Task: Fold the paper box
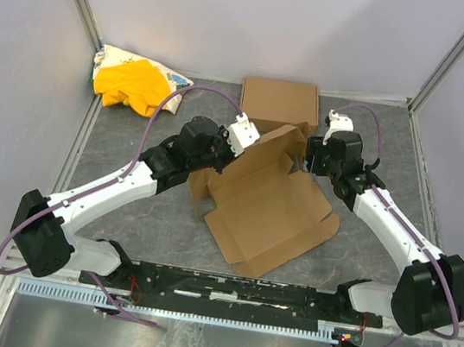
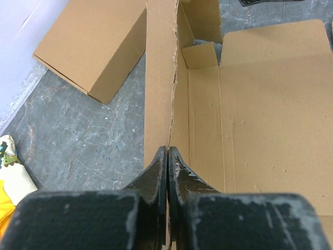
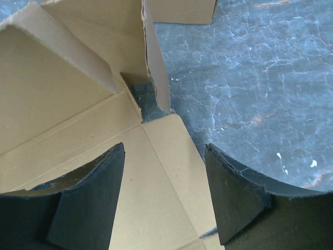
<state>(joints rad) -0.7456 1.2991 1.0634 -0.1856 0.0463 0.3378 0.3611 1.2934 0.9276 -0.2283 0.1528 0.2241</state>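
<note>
A plain brown cardboard die-cut paper box (image 1: 272, 207) lies partly unfolded in the middle of the overhead view, on a dark grey, stone-patterned table (image 1: 123, 201). Its wide base panel spreads flat toward the lower centre of the frame, and its upper panels are raised between the two arms. The left gripper (image 2: 167, 153), seen at the bottom centre of the left wrist view, has its black fingers (image 2: 156, 172) pressed together on the thin, rough top edge of an upright cardboard panel of the box, pinching it. That panel runs straight up the frame from the fingertips. The right gripper (image 3: 165, 151), in the lower half of the right wrist view, has its two black fingers (image 3: 104, 177) spread wide apart with nothing held between them. A small flat flap at the box's corner lies beneath the gap, and whether either finger touches the cardboard cannot be told. A second, neatly flat rectangular brown cardboard box (image 1: 280, 100) sits at the upper centre of the overhead view, just beyond the raised panels. A crumpled yellow cloth bundle (image 1: 132, 84) rests in the upper left.
</note>
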